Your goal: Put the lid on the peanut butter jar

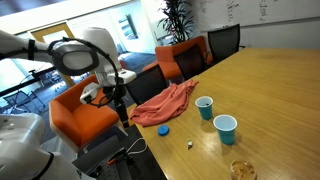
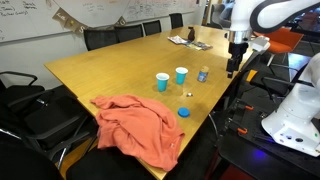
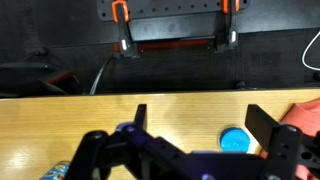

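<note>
The small blue lid (image 1: 163, 128) lies flat on the wooden table near its edge, beside a red cloth. It also shows in an exterior view (image 2: 184, 112) and in the wrist view (image 3: 234, 139). The peanut butter jar (image 1: 242, 170) stands uncapped further along the table, past two teal cups, and shows in an exterior view (image 2: 203, 75). My gripper (image 3: 200, 125) is open and empty. It hangs above the table's edge (image 1: 122, 103) (image 2: 232, 66), with the lid just inside its right finger in the wrist view.
A crumpled red cloth (image 1: 165, 103) (image 2: 135, 125) lies next to the lid. Two teal cups (image 1: 204, 106) (image 1: 226, 128) stand farther in from the table's edge than the lid and the jar. A tiny white object (image 1: 188, 144) lies on the table. Office chairs (image 1: 180, 58) line the table.
</note>
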